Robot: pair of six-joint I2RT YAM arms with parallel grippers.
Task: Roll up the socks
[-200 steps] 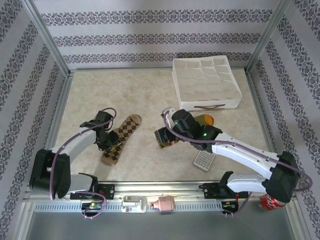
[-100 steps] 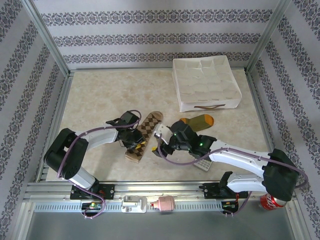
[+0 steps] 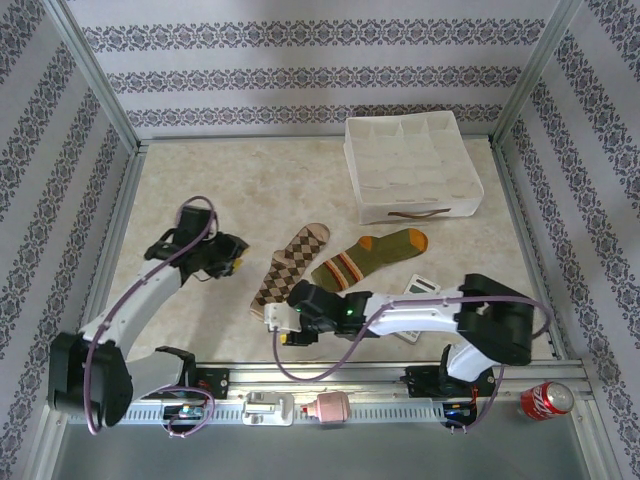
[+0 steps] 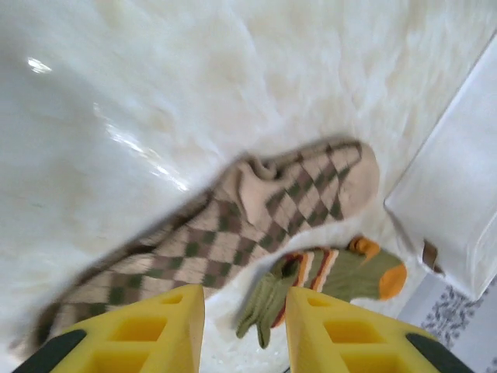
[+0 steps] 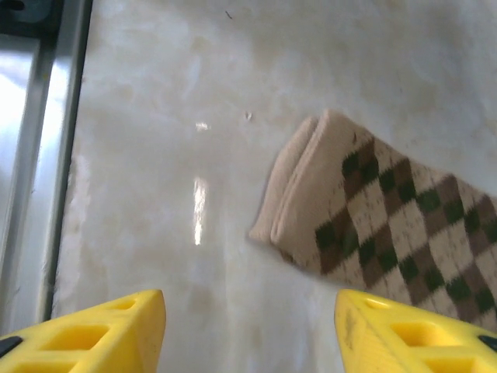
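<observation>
Top external view lays both socks out, the argyle one's cuff partly hidden by the right gripper. The argyle sock (image 3: 290,272) lies flat near the middle of the table (image 3: 200,190), slanting from its toe at the far right to its cuff at the near left. The green sock (image 3: 372,258) lies just to its right, orange toe toward the far right.

This view also places the left gripper (image 3: 236,264) to the left of the argyle sock, clear of it. The right gripper (image 3: 280,328) sits low just near of that sock's cuff. How far either one's jaws gape is hard to read from above.

The wrist cameras settle that. In the left wrist view the left gripper (image 4: 245,326) has a modest gap between its yellow fingers (image 4: 147,326), with nothing in it. In the right wrist view the right gripper (image 5: 252,334) is about half open and empty at the argyle sock's cuff.

The left wrist picture is blurred. Its fingers cover the cuff end of the argyle sock (image 4: 233,233), and the green sock (image 4: 326,280) shows beyond. The right wrist view cuts the argyle sock (image 5: 373,225) off at the frame edge, leaving the folded tan cuff plain.

The argyle knit carries brown, tan and dark green diamonds. The green sock has orange and cream bands. The table is glossy, cream and marbled.

A white divider box (image 3: 410,165) with square cells stands at the far right.
</observation>
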